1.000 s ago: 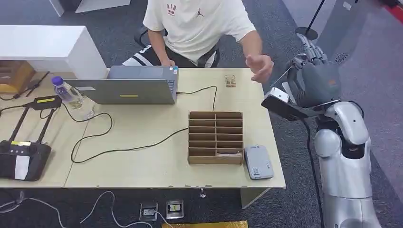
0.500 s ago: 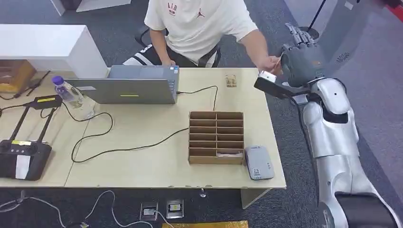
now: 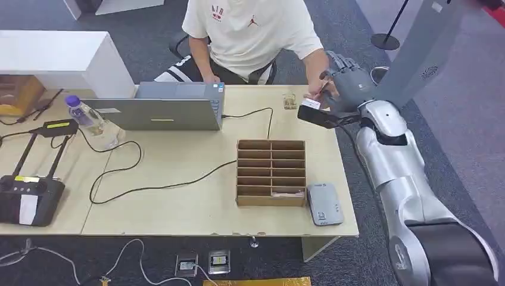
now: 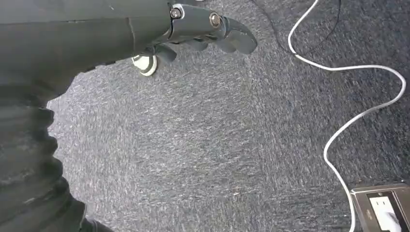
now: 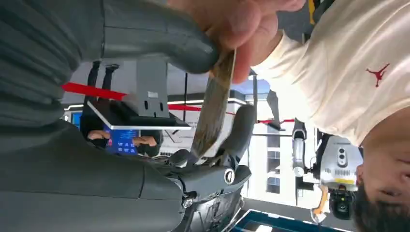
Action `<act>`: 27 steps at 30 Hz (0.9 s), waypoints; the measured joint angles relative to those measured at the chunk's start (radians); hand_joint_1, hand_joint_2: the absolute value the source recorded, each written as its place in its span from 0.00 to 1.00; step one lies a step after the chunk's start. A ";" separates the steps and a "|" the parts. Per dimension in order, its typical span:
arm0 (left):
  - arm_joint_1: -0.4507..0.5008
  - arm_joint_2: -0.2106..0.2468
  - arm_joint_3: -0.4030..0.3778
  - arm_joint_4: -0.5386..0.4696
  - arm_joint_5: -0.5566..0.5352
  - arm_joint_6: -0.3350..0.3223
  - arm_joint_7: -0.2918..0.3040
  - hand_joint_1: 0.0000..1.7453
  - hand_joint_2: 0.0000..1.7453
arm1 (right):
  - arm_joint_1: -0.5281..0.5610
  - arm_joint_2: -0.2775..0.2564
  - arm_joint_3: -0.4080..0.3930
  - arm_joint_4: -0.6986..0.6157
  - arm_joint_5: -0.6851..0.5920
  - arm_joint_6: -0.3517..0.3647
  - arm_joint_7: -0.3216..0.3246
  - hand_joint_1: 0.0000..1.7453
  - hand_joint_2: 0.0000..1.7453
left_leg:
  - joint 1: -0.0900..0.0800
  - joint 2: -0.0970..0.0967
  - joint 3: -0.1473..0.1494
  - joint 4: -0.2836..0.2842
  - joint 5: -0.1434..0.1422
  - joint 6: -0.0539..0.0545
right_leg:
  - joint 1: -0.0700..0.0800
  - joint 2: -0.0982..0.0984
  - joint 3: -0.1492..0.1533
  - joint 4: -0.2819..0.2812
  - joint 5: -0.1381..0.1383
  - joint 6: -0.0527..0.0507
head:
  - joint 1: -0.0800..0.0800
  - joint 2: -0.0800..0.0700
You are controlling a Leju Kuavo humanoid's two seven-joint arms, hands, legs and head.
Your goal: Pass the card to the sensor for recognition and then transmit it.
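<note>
My right hand (image 3: pixel 350 83) is raised over the table's far right corner and is open, with a thin card (image 3: pixel 322 89) between thumb and fingers. In the right wrist view the card (image 5: pixel 212 113) stands edge-on between my thumb (image 5: pixel 159 43) and my darker fingers (image 5: pixel 237 135). A person's hand (image 3: pixel 315 92) meets it there, and the person's fingertips (image 5: pixel 246 29) pinch the card's end. The grey card sensor (image 3: pixel 324 203) lies flat near the table's front right corner. My left hand (image 4: pixel 203 26) hangs over the carpet, fingers loosely bent, holding nothing.
A cardboard slot organiser (image 3: pixel 271 171) stands left of the sensor, with a card in its front slot. A laptop (image 3: pixel 161 110), water bottle (image 3: pixel 86 119), cables and a black controller (image 3: pixel 27 196) occupy the table's left. A small holder (image 3: pixel 289 101) sits beside the person's hand.
My right arm has swung left and away from me with the card, toward the seated person. The person's hand has come up to the card and now pinches it.
</note>
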 joint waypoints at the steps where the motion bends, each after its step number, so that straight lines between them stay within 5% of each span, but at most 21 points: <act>1: 0.001 0.000 0.000 0.000 0.000 0.000 0.000 0.00 1.00 | -0.003 0.003 0.001 0.012 -0.003 -0.008 0.000 0.00 1.00 | 0.000 0.000 0.000 0.000 0.000 0.000 | 0.000 0.000 0.000 0.000 0.000 0.000 | -0.001 0.000; 11: 0.011 0.001 0.000 0.000 0.001 -0.002 0.000 0.00 1.00 | -0.040 0.014 0.012 0.069 -0.034 -0.061 -0.019 0.00 1.00 | 0.000 0.000 -0.001 0.000 0.000 0.000 | 0.000 0.000 -0.001 0.000 0.000 0.000 | -0.001 0.000; 17: 0.015 0.005 0.000 0.000 -0.005 -0.006 -0.002 0.00 1.00 | -0.051 0.000 0.010 -0.005 -0.004 -0.112 -0.021 0.00 1.00 | 0.000 0.000 0.000 0.001 0.000 0.000 | 0.000 0.001 -0.002 0.000 0.000 0.000 | -0.001 0.000; 21: 0.024 0.015 0.000 -0.002 -0.010 -0.008 -0.002 0.00 1.00 | -0.051 -0.047 -0.039 -0.167 -0.027 -0.136 -0.024 0.00 1.00 | 0.000 0.000 0.000 0.001 0.000 0.000 | 0.000 0.000 -0.002 -0.001 0.000 0.000 | 0.000 0.000; 27: 0.045 0.031 0.005 -0.002 0.016 -0.004 -0.002 0.00 1.00 | -0.098 -0.178 -0.164 -0.299 -0.108 -0.279 -0.041 0.00 1.00 | -0.001 0.001 -0.001 0.002 -0.001 0.000 | -0.001 0.001 -0.003 -0.001 0.000 0.000 | -0.001 0.000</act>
